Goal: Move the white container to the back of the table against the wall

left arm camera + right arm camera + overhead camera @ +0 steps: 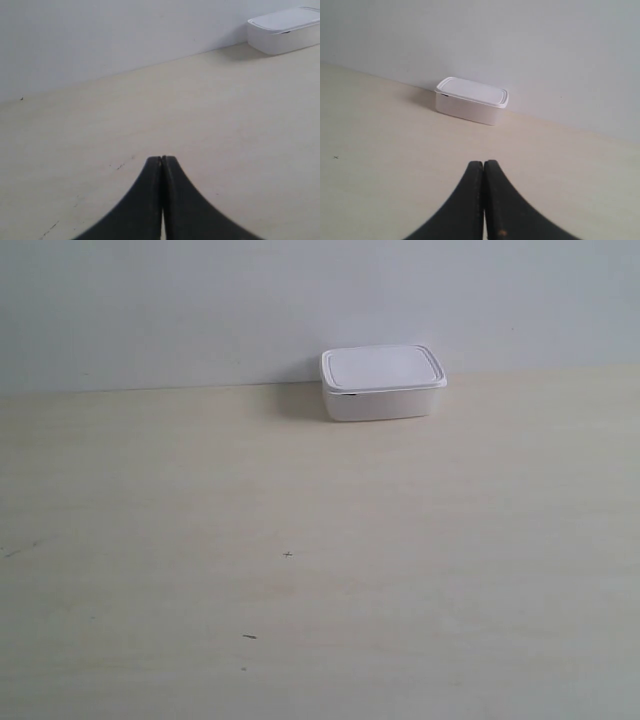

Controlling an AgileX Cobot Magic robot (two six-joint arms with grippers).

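Left gripper (162, 159) first: its 2 black fingers are pressed tip to tip, no gap between them and nothing held. It hangs over bare table (300, 540), with a couple of faint dark scratches on the wood just ahead of the tips. Same story on the right gripper (483, 162): fingers closed together, empty, hovering above the pale surface.

Looking outward from the right one, the container (471, 100) sits well ahead of the tips, straight in front, flat on the table. From the left wrist view it lies far off to one side, at the edge of the picture.

The lid (382, 368) is on, flat and rimmed. In the exterior view the box rests at the far edge of the table, right at the foot of the wall (200, 310), a soft shadow beside it. Whether it actually touches the wall, I cannot tell. Neither arm shows in that view. 2 tiny specks (288, 555) mark the near wood, well apart from the box.
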